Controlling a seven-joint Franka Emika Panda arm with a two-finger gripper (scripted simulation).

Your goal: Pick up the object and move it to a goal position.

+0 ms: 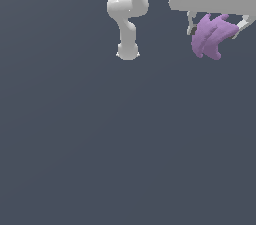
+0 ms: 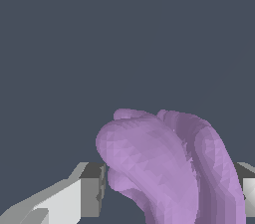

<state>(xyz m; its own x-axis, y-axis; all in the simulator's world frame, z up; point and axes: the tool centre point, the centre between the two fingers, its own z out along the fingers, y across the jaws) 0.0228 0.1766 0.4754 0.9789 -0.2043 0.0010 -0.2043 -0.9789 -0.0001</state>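
Note:
The object (image 1: 212, 36) is a light-purple lumpy shape with stubby lobes, hanging at the upper part of the exterior view's right. My white gripper (image 1: 216, 28) is shut on the object, one finger pressed on each side of it, and its wide white hand sits just above. In the wrist view the object (image 2: 169, 168) fills the space between the two fingers (image 2: 92, 188), its lobes bulging out past them. It appears lifted off the dark grey floor.
The arm's white links and base (image 1: 127, 49) stand at the top middle of the exterior view. A flat dark grey floor (image 1: 100, 144) spreads everywhere else. No goal marker shows.

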